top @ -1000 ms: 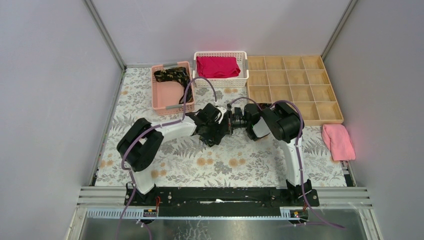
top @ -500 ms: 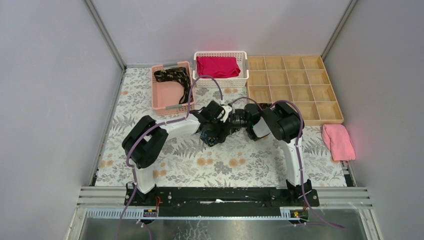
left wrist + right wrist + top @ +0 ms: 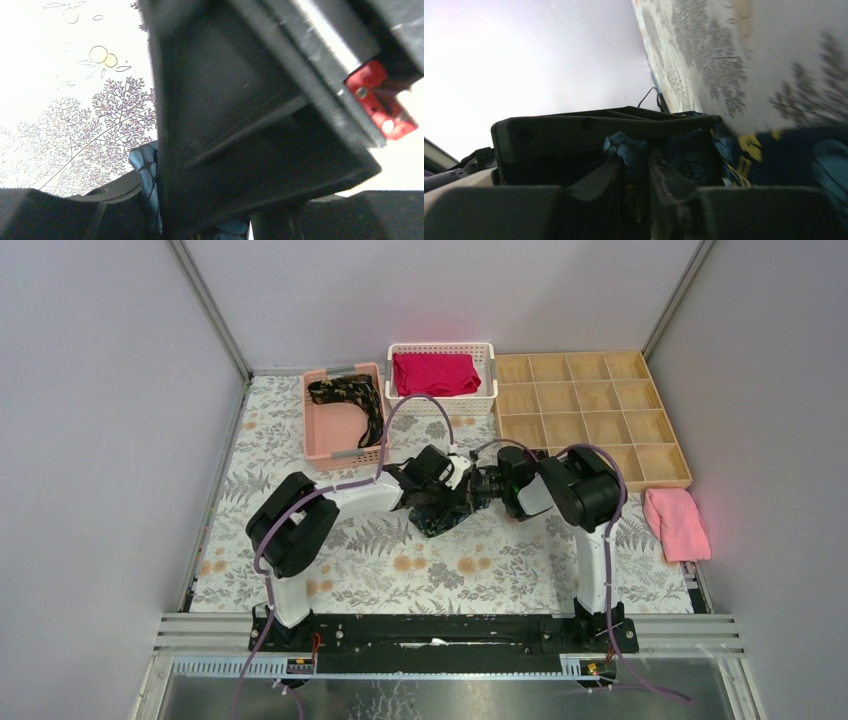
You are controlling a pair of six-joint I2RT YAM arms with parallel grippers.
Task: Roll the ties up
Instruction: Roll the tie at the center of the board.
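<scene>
A dark blue-teal patterned tie (image 3: 437,517) hangs bunched between my two grippers over the middle of the table. My right gripper (image 3: 640,159) is starting to open at a fold of it (image 3: 626,146); more of the tie (image 3: 804,160) trails off to the right. My left gripper (image 3: 447,502) meets the right gripper (image 3: 484,487) nose to nose. In the left wrist view the right gripper's black body fills the frame, and blue fabric (image 3: 142,172) lies against my left finger (image 3: 112,187). A second tie (image 3: 347,394), black with gold-brown pattern, lies in the pink basket (image 3: 322,432).
A white basket (image 3: 486,390) with a folded red cloth (image 3: 435,373) stands at the back. A wooden compartment tray (image 3: 590,415) is at the back right. A pink towel (image 3: 677,523) lies at the right edge. Floral cloth (image 3: 400,570) covers the table.
My left gripper has pushed right and slightly toward me with the tie, closing on the right gripper. The right arm's elbow has swung right. The tie bundle has shifted right.
</scene>
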